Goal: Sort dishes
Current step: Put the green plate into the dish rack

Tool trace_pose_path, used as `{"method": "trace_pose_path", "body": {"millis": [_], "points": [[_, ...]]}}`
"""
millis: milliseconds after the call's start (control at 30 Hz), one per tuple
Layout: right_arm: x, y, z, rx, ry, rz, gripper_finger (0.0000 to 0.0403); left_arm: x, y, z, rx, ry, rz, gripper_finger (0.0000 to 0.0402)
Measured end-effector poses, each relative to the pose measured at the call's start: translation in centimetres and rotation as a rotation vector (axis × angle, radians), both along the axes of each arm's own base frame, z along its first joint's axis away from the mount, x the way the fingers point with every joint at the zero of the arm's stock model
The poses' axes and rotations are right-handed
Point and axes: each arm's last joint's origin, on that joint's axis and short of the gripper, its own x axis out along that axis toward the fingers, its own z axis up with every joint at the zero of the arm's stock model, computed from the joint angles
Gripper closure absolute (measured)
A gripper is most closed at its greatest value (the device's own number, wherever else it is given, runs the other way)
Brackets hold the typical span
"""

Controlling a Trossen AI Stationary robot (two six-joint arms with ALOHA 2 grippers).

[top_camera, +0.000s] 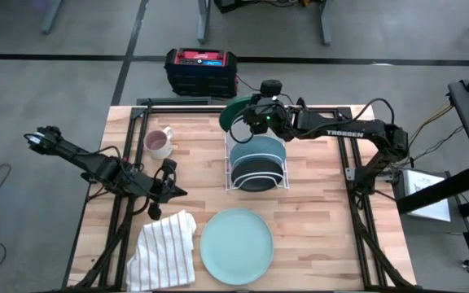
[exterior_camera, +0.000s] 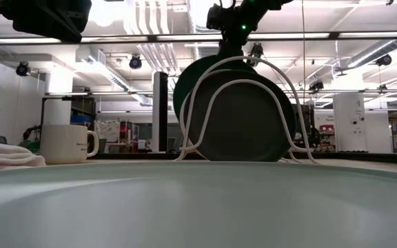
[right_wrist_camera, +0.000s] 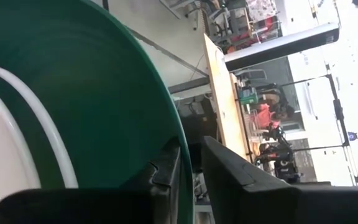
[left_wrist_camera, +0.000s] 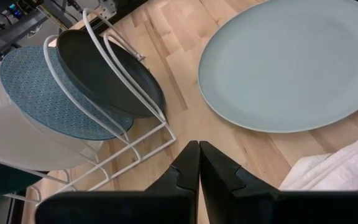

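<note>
A dark green plate stands on edge at the far end of the white wire rack. My right gripper is up at its top rim, slightly open, one finger on each side of the rim. Nearer in the rack stand a white plate, a teal patterned plate and a blackish plate. The pale blue plate lies flat near the table's front edge. My left gripper hovers shut left of the rack, holding nothing. My right gripper has the green plate's top rim between its fingers, which come nearly level from the table's right side. One finger lies close along the plate's face, and I cannot tell whether it touches. The other finger stands clear of the rim.
A cream mug stands left of the rack. A white striped cloth lies crumpled at the front left, beside the pale blue plate. A black and red case sits beyond the table's far edge.
</note>
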Motion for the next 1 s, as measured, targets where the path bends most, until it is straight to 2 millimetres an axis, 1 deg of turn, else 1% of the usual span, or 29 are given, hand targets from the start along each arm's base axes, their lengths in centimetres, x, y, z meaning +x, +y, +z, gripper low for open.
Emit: {"method": "trace_pose_path", "body": {"millis": [633,1000], "points": [[-0.03,0.0,0.04,0.019,-0.037,-0.015,0.0302,0.0,0.0,0.0,0.0,0.0,0.0,0.0401],[-0.26,0.06,-0.37,0.091,-0.1,-0.063,0.0258,-0.02,0.01,-0.19,0.004,0.005,-0.001,0.0401]]}}
